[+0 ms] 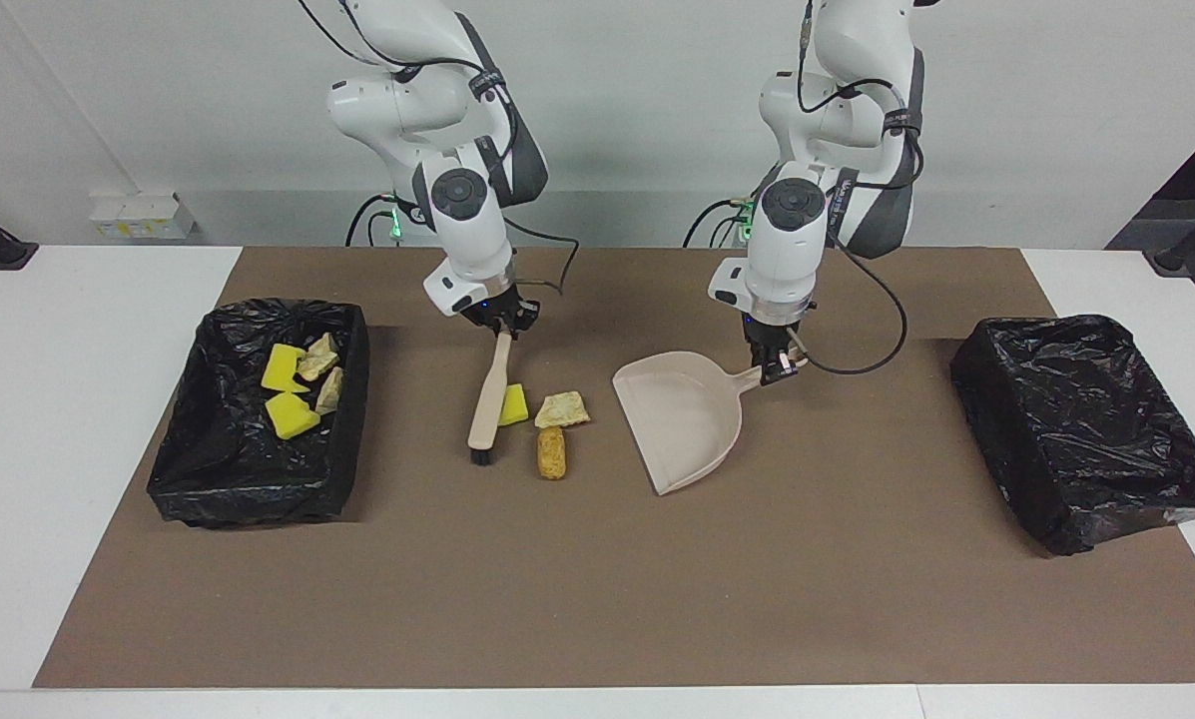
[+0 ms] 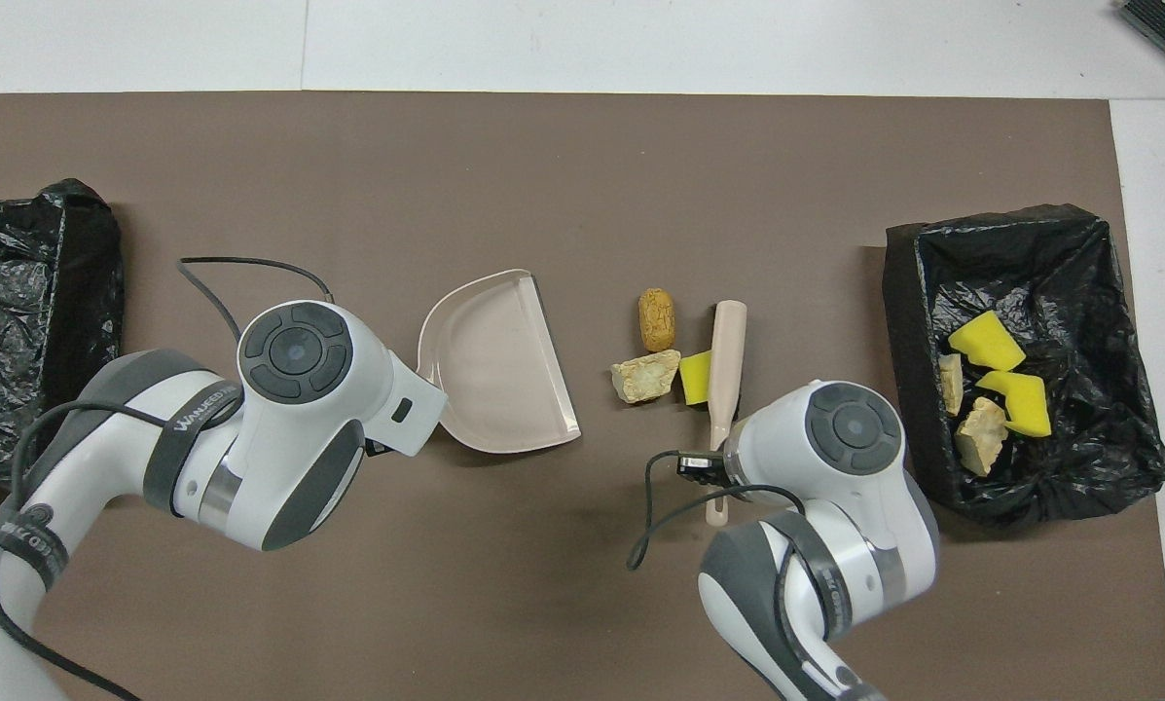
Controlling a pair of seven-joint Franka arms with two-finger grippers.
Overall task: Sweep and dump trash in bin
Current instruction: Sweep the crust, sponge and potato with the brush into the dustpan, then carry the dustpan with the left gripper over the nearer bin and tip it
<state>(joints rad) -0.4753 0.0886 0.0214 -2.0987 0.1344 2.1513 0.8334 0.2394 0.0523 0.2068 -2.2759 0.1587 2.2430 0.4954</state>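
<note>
Right tool [image 1: 505, 326] is clamped on the handle of one beige brush [image 1: 487, 401], whose head touches a yellow sponge bit [image 1: 513, 404] on the worktop [image 1: 597, 579]. Left tool [image 1: 777, 364] is clamped on the handle of one dustpan [image 1: 682, 419]. Three scraps lie between brush and dustpan: that sponge bit, one beige chunk [image 1: 562, 408] and one brown roll [image 1: 551, 452]; four more, two yellow and two beige, sit in the bin [image 1: 258, 489] at the right arm's end, one of two black bins.
</note>
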